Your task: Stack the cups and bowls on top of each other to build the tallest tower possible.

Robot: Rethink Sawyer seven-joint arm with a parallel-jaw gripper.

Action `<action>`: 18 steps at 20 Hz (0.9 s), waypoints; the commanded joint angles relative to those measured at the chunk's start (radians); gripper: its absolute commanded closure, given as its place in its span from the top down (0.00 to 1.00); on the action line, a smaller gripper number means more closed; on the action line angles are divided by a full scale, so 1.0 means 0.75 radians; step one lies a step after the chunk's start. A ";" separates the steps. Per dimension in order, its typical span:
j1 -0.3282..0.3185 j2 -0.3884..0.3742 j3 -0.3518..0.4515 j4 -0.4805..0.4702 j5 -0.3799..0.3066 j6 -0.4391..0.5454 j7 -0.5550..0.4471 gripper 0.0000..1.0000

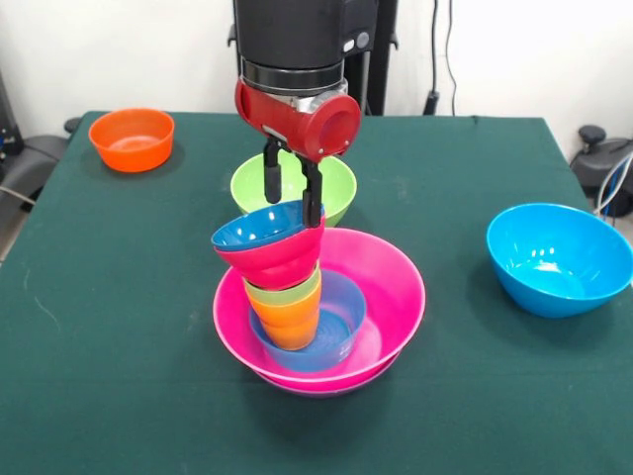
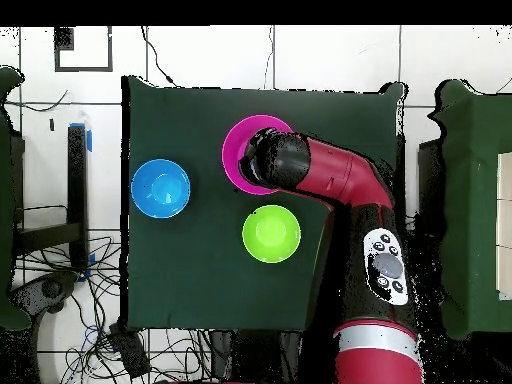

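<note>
The tower [image 1: 297, 297] stands in the wide pink bowl [image 1: 391, 297] over a purple one: a light-blue bowl [image 1: 341, 327], orange cup [image 1: 289, 325], green cup [image 1: 287, 293], then red bowl [image 1: 277, 259] with dark-blue bowl [image 1: 252, 230] (both tilted). Lime bowl [image 1: 336, 188] behind, sky-blue bowl [image 1: 559, 259] and orange bowl [image 1: 132, 139] apart.

- Counter [image 1: 119, 327]: covered in dark green cloth, matt, faintly creased.
- Wide pink plastic bowl [image 1: 391, 287]: glossy, smooth, bright highlights on inner wall.
- Large sky-blue plastic bowl [image 1: 559, 259]: glossy, window glare inside.
- Lime green plastic bowl [image 1: 341, 190] and small orange plastic bowl [image 1: 132, 139]: smooth, shiny.
- Orange ribbed plastic cup [image 1: 289, 322] and light green ribbed plastic cup [image 1: 287, 293]: ridged walls, duller sheen.
- Small red plastic bowl [image 1: 272, 259], dark-blue plastic bowl [image 1: 252, 230] nested in it: glossy.
- Arm's red casing [image 1: 297, 114]: smooth, glossy hard shell; black claw [image 1: 293, 188] matt.
</note>
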 commanded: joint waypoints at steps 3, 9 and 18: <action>-0.010 0.051 0.146 0.046 0.048 -0.007 0.041 1.00; -0.013 0.066 0.164 0.058 0.066 -0.061 0.039 1.00; -0.021 0.090 0.206 0.082 0.093 -0.139 0.060 1.00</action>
